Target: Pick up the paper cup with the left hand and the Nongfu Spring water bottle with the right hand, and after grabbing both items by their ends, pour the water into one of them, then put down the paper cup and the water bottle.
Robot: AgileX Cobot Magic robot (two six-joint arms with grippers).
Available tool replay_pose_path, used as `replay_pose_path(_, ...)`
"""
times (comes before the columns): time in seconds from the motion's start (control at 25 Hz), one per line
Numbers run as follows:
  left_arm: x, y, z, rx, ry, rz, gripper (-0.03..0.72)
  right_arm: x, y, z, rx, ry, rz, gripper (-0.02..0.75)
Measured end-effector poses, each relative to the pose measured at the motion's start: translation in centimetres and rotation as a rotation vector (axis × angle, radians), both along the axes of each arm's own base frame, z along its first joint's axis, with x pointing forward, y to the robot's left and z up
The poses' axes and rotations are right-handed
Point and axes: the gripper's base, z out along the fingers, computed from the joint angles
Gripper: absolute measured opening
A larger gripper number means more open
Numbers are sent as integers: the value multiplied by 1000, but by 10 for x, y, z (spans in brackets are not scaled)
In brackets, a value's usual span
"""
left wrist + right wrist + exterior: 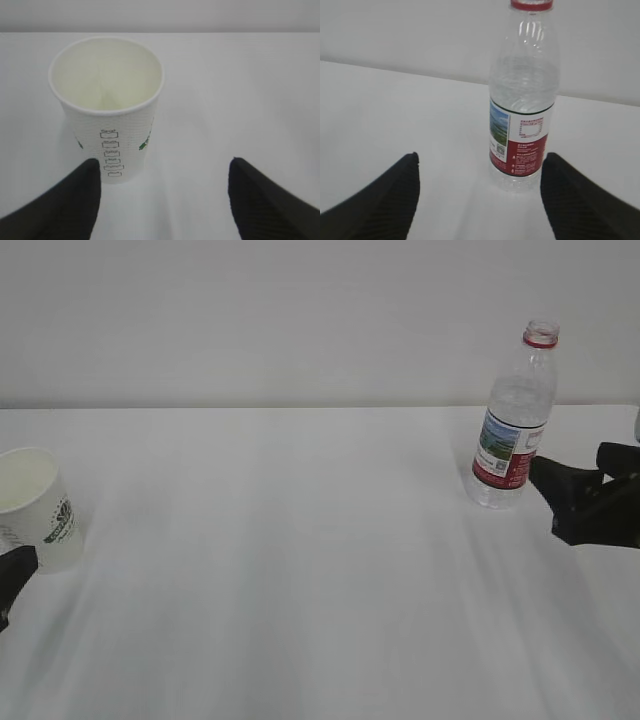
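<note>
The white paper cup [35, 505] [107, 107] stands upright and empty at the table's far left, green logo on its side. My left gripper [10, 580] [162, 170] is open just short of it; the cup sits ahead by the left finger [75, 200], untouched. The Nongfu Spring water bottle [515, 420] [522, 100] stands upright and uncapped at the right, clear with a red neck ring and red-and-white label. My right gripper [575, 500] [480, 167] is open right beside it, the bottle ahead near the right finger [575, 195]. Water is hard to make out inside.
A white table [300, 570] spreads between the cup and the bottle, with a plain pale wall [300, 320] behind it. The cup lies close to the left border of the exterior view.
</note>
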Motion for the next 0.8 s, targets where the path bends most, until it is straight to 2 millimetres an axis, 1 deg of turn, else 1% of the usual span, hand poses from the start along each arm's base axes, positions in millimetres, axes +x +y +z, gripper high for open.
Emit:
replay_pose_path(0.16,-4,0,-1,-12,-36,-2,579,1,3,-14,-8,0,38,568)
replay_pose_path(0.36,-3,0,-3,-13,-37,-1,579,0,5,-29,14,-16,47,568)
replay_pose_path(0.52,-2,0,0,-20,-65,0,579,2,5,-35,33,-42,40,568)
replay_pose_path(0.8,-2,0,2,-26,-91,1,579,8,-1,-42,22,-92,-32,568)
